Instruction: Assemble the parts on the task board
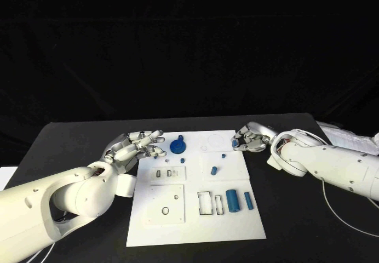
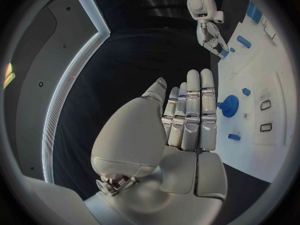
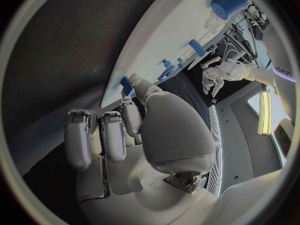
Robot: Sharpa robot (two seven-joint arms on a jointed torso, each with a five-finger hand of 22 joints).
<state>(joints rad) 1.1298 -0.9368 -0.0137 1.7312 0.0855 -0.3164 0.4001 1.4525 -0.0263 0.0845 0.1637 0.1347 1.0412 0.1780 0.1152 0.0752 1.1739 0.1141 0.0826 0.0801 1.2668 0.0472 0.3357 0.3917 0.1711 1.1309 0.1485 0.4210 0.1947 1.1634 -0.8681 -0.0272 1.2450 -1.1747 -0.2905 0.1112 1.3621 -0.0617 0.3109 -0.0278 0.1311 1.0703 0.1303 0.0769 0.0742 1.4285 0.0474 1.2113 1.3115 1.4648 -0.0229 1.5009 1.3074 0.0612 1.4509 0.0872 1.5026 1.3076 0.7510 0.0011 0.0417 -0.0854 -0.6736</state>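
You see the left hand (image 1: 141, 146) empty, fingers spread, beside the gear (image 1: 178, 146) | right hand (image 1: 251, 137) pinches a small blue part (image 1: 234, 143) at the white board's (image 1: 197, 227) edge.

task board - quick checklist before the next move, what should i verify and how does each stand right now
1. Left hand free: ok. Its fingers are stretched out and apart over the board's far left corner, holding nothing.
2. Right hand grip: cannot tell. Its fingers curl at the far right corner of the task board, and a small blue part sits at a fingertip, but whether it is pinched is unclear.
3. Blue gear reachable: ok. It lies on the board just beside the left hand, untouched.
4. Blue cylinder and blue bar: ok, lying side by side near the board's right edge, clear of both hands.
5. Slotted recesses: ok, uncovered.
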